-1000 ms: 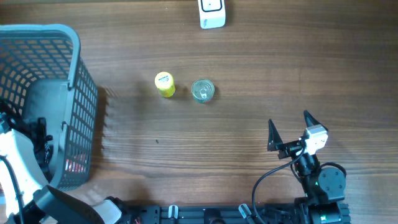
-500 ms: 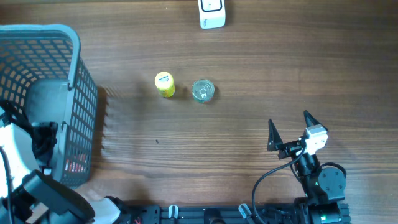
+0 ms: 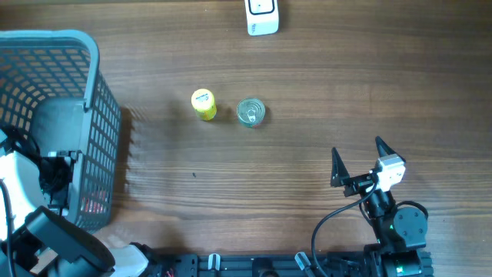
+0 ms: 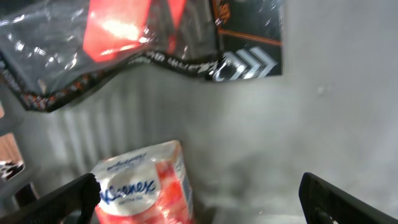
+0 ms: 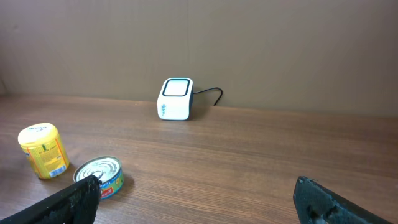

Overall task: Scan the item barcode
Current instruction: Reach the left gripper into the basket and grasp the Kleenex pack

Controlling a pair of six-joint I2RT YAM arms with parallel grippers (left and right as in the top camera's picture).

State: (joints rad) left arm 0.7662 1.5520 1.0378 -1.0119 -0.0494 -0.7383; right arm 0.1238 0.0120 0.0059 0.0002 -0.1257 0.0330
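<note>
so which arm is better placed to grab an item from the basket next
Left. The left pincer, open, is down inside the basket, facing the kleenex pack. The right pincer, also open, sits across the table, nowhere near the basket.

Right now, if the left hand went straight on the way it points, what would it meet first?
Probably the Kleenex tissue pack, lying just ahead of the open left hand, slightly off-centre between its fingers. Behind it is the grey basket, though depth is unclear.

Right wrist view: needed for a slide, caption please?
Open right claw facing white box scanner, yellow cylindrical jar and flat silver tin.
</note>
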